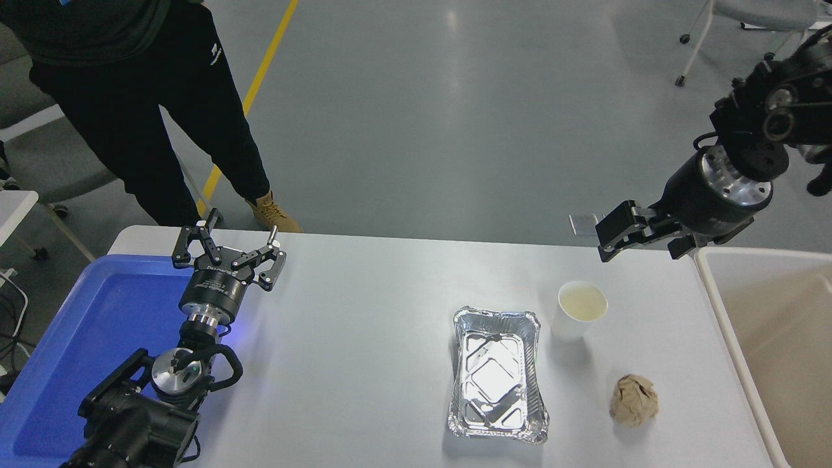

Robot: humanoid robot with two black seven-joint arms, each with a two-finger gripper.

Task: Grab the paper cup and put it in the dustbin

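The white paper cup [578, 311] stands upright on the white table, right of centre, showing its pale inside. The beige dustbin [714, 286] fills the right edge, its rim a short way right of the cup. My right gripper [640, 252] hovers above the table's far edge, up and to the right of the cup and apart from it. It is open and holds nothing. My left gripper [234, 235] is parked open at the lower left, beside the blue tray.
A foil tray [497, 374] lies just left of the cup. A crumpled brown paper ball [634, 400] sits in front of the cup. A blue tray [97, 312] covers the left end. A person [130, 97] stands at the far left corner.
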